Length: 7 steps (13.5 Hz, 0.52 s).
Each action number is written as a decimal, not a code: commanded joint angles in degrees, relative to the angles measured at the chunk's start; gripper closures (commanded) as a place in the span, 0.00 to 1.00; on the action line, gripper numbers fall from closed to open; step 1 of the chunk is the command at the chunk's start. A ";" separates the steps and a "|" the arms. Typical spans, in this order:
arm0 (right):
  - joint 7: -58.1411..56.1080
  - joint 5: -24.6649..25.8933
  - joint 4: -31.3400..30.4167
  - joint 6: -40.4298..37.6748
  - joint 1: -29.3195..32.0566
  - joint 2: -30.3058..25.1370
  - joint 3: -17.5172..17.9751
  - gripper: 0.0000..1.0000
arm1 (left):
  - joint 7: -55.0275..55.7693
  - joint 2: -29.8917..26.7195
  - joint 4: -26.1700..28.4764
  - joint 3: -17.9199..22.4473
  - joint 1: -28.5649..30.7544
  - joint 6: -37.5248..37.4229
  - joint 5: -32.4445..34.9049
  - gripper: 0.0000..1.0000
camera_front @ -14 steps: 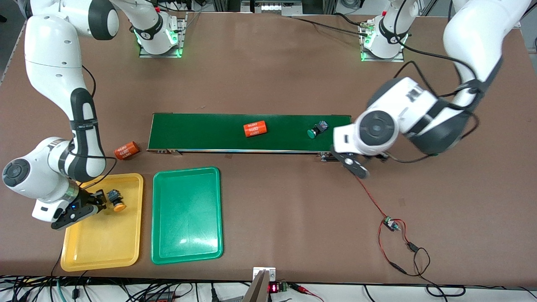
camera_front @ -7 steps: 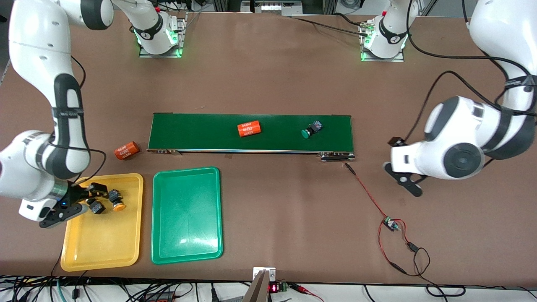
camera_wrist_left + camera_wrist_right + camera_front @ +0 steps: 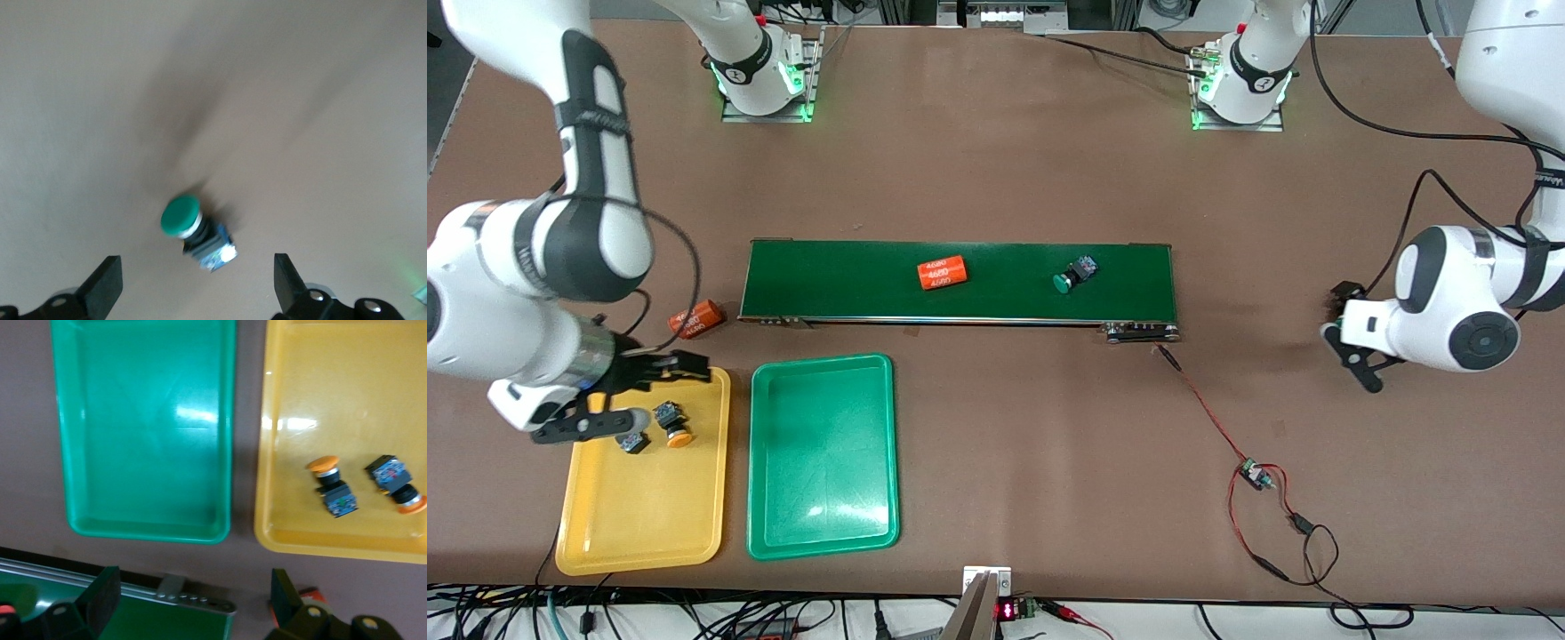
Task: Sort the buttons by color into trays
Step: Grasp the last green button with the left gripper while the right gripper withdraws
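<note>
Green button [image 3: 181, 217] sits below the open left gripper [image 3: 197, 270]: straddle its body squarely. Right gripper [image 3: 190, 587] moves, open, above yellow tray [image 3: 640, 556].

My right gripper [image 3: 618, 396] spread above the yellow tray [image 3: 640, 516], two orange-capped buttons [image 3: 673, 425] beneath, green tray [image 3: 823, 524] unoccupied, orange cylinder [image 3: 943, 273] and green-capped button [image 3: 1073, 275] on conveyor belt [image 3: 836, 280]

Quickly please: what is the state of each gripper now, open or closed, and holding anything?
Left gripper: jaws open, empty, over a green button on the table.
Right gripper: jaws open, empty, over the yellow tray.
</note>
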State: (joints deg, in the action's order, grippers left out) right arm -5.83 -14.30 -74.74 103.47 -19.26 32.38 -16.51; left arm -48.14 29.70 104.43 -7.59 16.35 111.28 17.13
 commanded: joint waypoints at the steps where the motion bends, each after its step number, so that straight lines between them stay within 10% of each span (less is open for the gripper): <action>1: 3.53 2.69 -1.29 -2.91 -3.83 -1.09 -0.62 0.00 | 6.78 -3.25 7.35 4.07 -0.70 6.30 -2.27 0.00; 7: 19.88 8.77 -0.32 -9.87 -11.06 -6.63 -0.28 0.00 | 24.41 -2.28 14.91 6.27 -0.44 18.34 -2.27 0.00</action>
State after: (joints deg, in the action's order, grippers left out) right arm 11.31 -6.95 -74.53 94.41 -29.51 26.92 -16.56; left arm -24.70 29.14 115.35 -2.65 16.32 125.41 15.73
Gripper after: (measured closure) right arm 0.000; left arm 0.000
